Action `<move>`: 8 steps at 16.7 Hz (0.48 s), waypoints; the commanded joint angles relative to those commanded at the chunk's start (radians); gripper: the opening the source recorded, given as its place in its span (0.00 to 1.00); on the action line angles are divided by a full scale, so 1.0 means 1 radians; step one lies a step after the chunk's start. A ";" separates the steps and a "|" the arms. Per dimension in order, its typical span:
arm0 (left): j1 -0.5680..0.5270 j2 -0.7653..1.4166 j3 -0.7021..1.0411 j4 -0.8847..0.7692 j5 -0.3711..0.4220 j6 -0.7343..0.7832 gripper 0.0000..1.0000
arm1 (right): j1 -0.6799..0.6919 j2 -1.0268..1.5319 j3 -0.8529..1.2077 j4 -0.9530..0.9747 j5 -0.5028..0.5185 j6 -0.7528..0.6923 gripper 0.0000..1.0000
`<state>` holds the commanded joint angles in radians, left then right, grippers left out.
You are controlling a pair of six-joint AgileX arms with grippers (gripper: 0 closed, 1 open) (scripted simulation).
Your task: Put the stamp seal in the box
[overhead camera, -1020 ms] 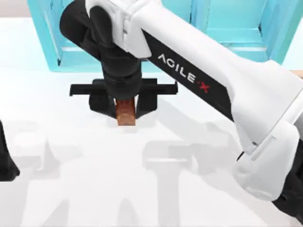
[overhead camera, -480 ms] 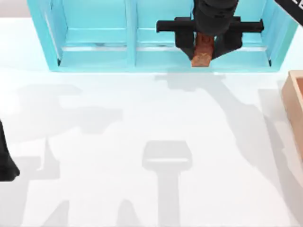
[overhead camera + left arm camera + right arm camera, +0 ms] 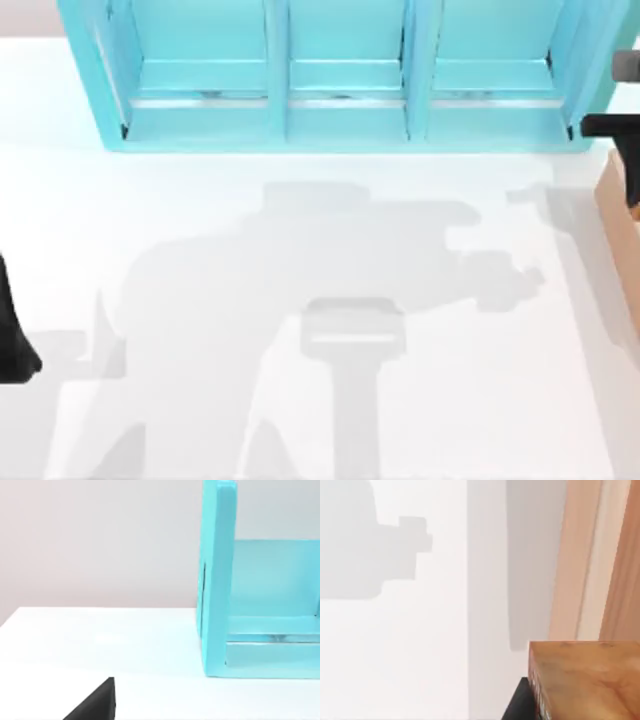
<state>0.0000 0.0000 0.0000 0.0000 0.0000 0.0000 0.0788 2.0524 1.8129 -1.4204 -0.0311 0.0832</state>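
Across the whole top view, desk [image 3: 300,250]: white, with broad grey arm shadows over the middle and lower part.
Shelf [image 3: 340,75]: big cyan compartmented unit along the upper edge of the top view, three open bays facing the desk; its end wall and one bay fill the right half of the left wrist view [image 3: 217,580].
Box [image 3: 622,235]: light tan thick wall with an orange-brown inner face, at the right edge of the top view, just below the shelf's right end; in the right wrist view [image 3: 580,560] its wall runs down the upper right.
Right pincer [image 3: 625,125]: black parts at the upper right edge of the top view, above the box's far end; in the right wrist view a black finger [image 3: 517,705] lies against the stamp seal, so it looks clamped on it.
Left pincer [image 3: 12,330]: parked at the left edge of the top view, lower half; I cannot tell how far open it is.
Stamp seal [image 3: 585,680]: golden-tan base at the lower right of the right wrist view, next to the box wall and over the desk.
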 joint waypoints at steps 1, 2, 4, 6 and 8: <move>0.000 0.000 0.000 0.000 0.000 0.000 1.00 | -0.067 -0.052 -0.077 0.007 -0.006 -0.071 0.00; 0.000 0.000 0.000 0.000 0.000 0.000 1.00 | -0.137 -0.105 -0.145 0.017 -0.006 -0.139 0.00; 0.000 0.000 0.000 0.000 0.000 0.000 1.00 | -0.260 -0.208 -0.257 0.050 0.003 -0.252 0.00; 0.000 0.000 0.000 0.000 0.000 0.000 1.00 | -0.346 -0.296 -0.332 0.110 0.010 -0.331 0.00; 0.000 0.000 0.000 0.000 0.000 0.000 1.00 | -0.396 -0.359 -0.373 0.167 0.006 -0.380 0.00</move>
<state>0.0000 0.0000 0.0000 0.0000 0.0000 0.0000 -0.3169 1.6938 1.4395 -1.2535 -0.0251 -0.2969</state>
